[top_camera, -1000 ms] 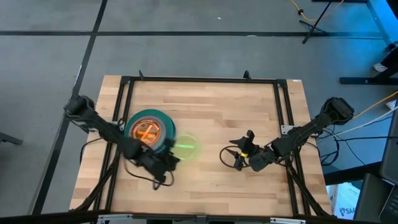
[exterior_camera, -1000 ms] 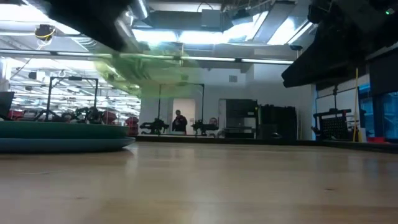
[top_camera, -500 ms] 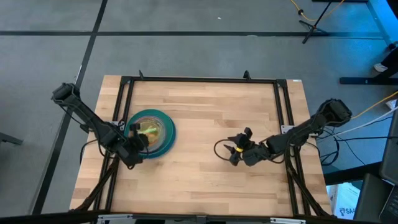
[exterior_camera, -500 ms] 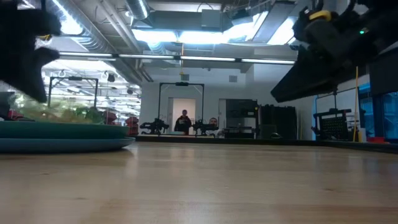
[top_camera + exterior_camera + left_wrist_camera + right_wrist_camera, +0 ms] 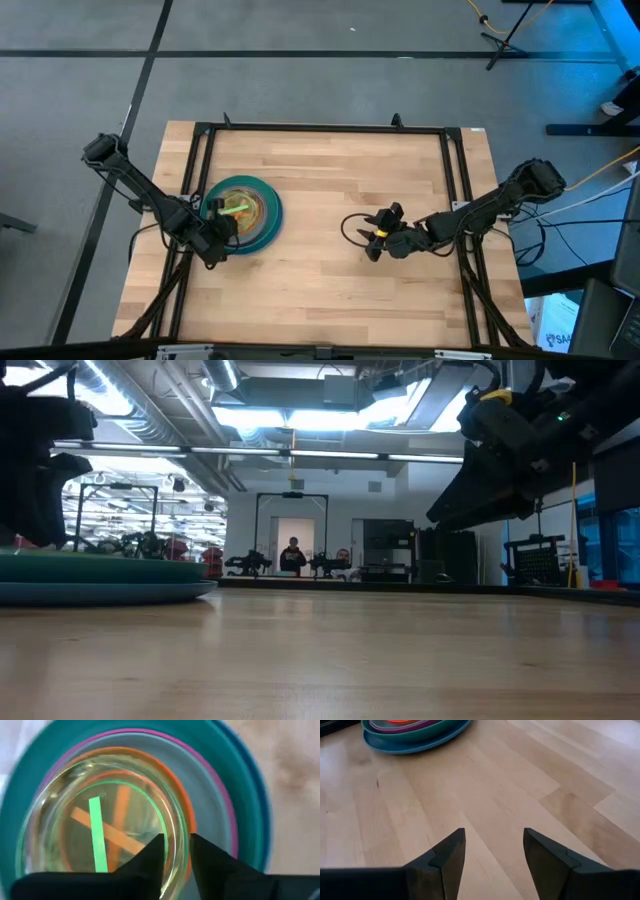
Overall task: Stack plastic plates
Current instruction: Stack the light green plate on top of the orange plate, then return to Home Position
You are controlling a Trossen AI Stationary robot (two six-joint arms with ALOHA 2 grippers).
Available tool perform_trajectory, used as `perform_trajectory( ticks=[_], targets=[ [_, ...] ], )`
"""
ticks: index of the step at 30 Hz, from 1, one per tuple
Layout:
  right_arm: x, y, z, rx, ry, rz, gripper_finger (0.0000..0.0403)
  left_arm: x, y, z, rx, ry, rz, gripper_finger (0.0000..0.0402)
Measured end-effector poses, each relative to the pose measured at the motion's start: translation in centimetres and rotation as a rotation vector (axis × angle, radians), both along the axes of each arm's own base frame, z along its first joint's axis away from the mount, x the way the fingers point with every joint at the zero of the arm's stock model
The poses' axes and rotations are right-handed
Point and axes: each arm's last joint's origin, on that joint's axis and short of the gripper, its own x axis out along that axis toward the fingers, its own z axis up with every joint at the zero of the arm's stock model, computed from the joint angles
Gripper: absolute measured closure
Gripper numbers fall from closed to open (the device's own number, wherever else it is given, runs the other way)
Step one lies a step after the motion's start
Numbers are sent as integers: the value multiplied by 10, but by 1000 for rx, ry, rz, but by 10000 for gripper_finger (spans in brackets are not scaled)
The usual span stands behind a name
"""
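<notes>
The plastic plates sit in one stack (image 5: 242, 210) on the table's left half: a large blue one at the bottom, then teal, magenta, grey-blue and orange rims, with a see-through lime green plate (image 5: 100, 830) on top. My left gripper (image 5: 221, 231) is at the stack's near side, opening at the lime plate's rim. My right gripper (image 5: 373, 241) hovers open over bare wood right of centre, pointing toward the stack (image 5: 415, 732). In the low view the stack (image 5: 100, 580) rests flat on the tabletop. My left gripper is letting go of the lime green plate's rim (image 5: 172, 832) at its near side, with one finger (image 5: 152, 857) inside the plate and one (image 5: 212, 865) outside. The fingers come slanting down from the table's left. The plate lies flat on the stack's orange plate (image 5: 187, 815).
A black metal frame (image 5: 320, 128) runs along the table's far, left and right edges. Bare wood (image 5: 330, 290) lies between the stack and my right gripper and along the near side. Beyond the table, the low view shows a room with racks and a person far off (image 5: 292, 555).
My left gripper carried the lime green plate from just right of the stack toward the table's left and lowered it onto the stack's top, where it now lies. My right gripper drifted slightly toward the table's left and stayed open.
</notes>
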Motion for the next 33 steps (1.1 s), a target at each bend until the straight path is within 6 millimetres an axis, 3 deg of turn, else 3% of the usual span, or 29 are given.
perform_trajectory(
  ticks=[5, 9, 15, 21, 29, 33],
  targets=[
    [1, -1, 1, -24, -7, -12, 212, 2, -1, 3, -42, -47, 10, 277],
    [2, -9, 8, -72, -20, 3, 212, 9, -4, 10, -45, -201, 33, 267],
    [9, -26, 19, -171, -14, 86, 219, 27, -12, 27, -31, -444, -36, 278],
    [6, -46, 34, -210, -24, 289, 282, 45, -1, 35, 56, -545, -70, 320],
    [-46, -61, 47, -250, -200, 338, 391, 43, 33, 13, 14, -757, -165, 397],
    [-74, -66, 42, -256, -295, 328, 392, 38, 53, 8, -42, -856, -149, 399]
  ],
)
